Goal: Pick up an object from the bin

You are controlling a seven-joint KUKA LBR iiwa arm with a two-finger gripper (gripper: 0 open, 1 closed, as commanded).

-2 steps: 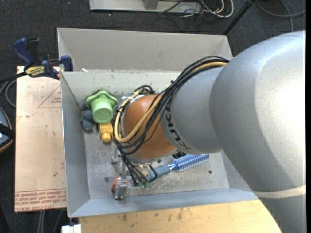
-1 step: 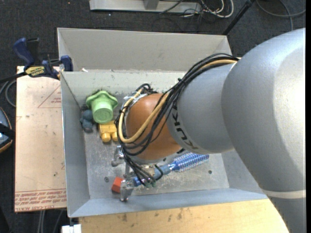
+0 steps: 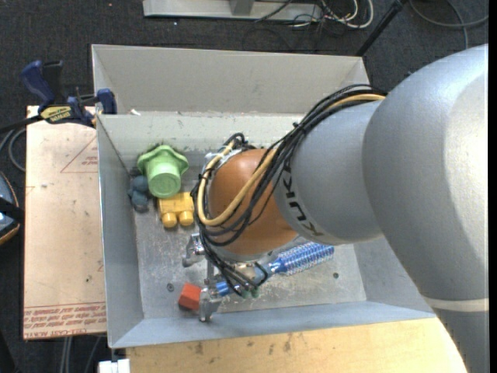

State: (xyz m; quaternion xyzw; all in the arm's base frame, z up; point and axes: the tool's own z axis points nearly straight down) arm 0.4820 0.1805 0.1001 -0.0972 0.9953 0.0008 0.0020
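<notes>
The gripper [image 3: 206, 301] stands low by the near wall of the bin [image 3: 233, 80], just beside a small red block [image 3: 189, 297]. Whether the claw is wide or narrow cannot be told. A green toy [image 3: 162, 169] lies well apart.

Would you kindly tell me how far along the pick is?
Approach looks done: the end effector is low beside the small red block in the bin's lower-left corner. No grasp is visible; the block lies on the floor. Grasping and lifting remain.
</notes>
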